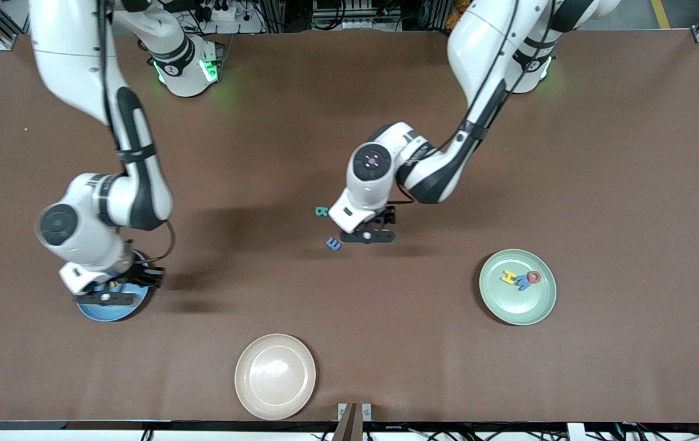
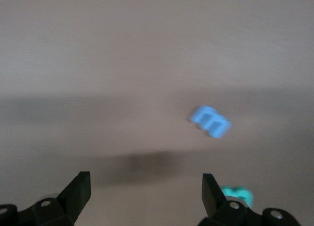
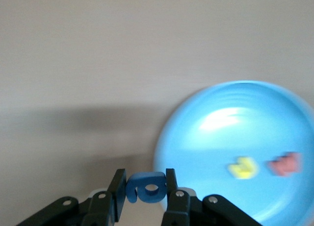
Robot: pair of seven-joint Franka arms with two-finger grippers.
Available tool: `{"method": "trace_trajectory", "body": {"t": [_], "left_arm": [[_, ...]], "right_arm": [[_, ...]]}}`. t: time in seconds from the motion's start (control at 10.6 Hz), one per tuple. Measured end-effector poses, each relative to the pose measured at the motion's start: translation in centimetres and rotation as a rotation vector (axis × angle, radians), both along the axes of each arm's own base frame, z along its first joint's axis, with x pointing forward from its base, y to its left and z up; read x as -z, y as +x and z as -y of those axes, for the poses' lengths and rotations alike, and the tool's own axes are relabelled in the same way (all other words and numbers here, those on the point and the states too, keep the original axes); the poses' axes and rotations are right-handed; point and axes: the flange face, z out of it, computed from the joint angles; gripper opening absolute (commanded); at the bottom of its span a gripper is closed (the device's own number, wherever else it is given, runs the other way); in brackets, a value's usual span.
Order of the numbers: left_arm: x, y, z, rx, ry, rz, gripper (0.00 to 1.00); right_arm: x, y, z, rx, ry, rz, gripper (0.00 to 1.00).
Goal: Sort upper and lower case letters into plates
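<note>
The right gripper [image 3: 144,189] pinches a blue letter [image 3: 145,187] beside the blue plate [image 3: 235,152], while the left gripper [image 2: 146,194] hangs wide open, holding nothing, over the table [image 1: 600,184] near a light blue letter [image 2: 211,121]

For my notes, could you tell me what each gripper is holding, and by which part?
The right gripper pinches a blue letter by its two side edges, beside the blue plate. The left gripper holds nothing.

The brown bench [image 1: 600,153] carries a blue plate [image 1: 108,311], mint plate [image 1: 518,306], cream plate [image 1: 275,376], teal letter [image 1: 321,211] and blue letter [image 1: 333,244].
</note>
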Motion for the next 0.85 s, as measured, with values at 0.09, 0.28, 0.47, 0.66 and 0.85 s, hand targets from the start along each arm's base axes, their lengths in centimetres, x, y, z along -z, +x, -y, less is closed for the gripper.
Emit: {"method": "trace_trajectory", "body": {"t": [0.09,0.28,0.47,0.66,0.85], "left_arm": [[1.0,-1.3,1.9,-0.01,-0.022,0.012,1.0],[3.0,-3.7,4.6,-0.012,-0.024,0.018,1.0],[4.1,-5.1,6.0,0.008,-0.006,0.029,1.0],[5.1,-6.1,6.7,0.019,0.004,0.024,1.0],[6.2,-6.9,7.1,0.031,0.018,0.018,0.87]], "right_arm": [[0.2,-0.2,2.8,0.009,-0.005,-0.003,0.25],[0.7,-0.5,5.8,0.035,-0.01,-0.007,1.0],[1.0,-0.4,5.4,0.03,-0.006,-0.01,1.0],[1.0,0.1,3.8,0.005,0.003,-0.005,1.0],[1.1,0.8,1.6,-0.029,0.017,0.003,1.0]]}}
